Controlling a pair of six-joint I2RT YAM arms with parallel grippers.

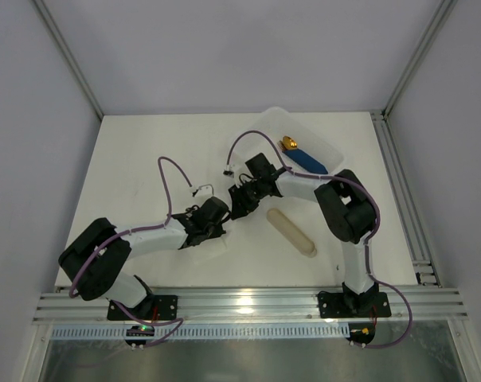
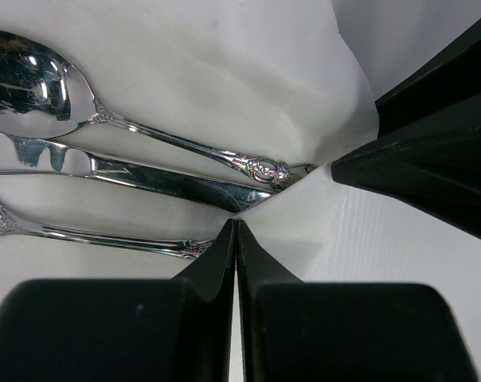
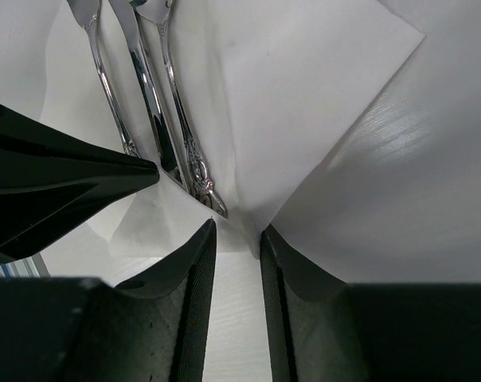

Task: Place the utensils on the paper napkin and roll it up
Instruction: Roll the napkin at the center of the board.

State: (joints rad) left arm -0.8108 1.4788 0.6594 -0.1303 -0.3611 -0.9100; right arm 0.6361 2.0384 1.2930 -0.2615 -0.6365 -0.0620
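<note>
Currently pressing the left gripper (image 2: 236, 227) shut against the paper napkin (image 2: 224, 72) edge, at the handle ends of the utensils (image 2: 169, 179) lying on it; pinch on paper not discernible. Holding the right gripper (image 3: 238, 231) narrowly parted astride a raised napkin fold. Flanking rightward: beige sleeve (image 1: 292, 231), tray (image 1: 320, 135) with blue-handled piece (image 1: 304, 157). Stretching wide leftward: white table (image 1: 137, 159).

White table (image 1: 145, 151) bears paper napkin (image 3: 304, 95), beige oblong sleeve (image 1: 291, 231), seemingly translucent tray (image 1: 271, 126) at back.

No text, label, brand, number or sign can be read in any view. The utensils (image 2: 169, 181) show only embossed ornament on their handles, and the paper napkin (image 3: 304, 95) is plain white.
</note>
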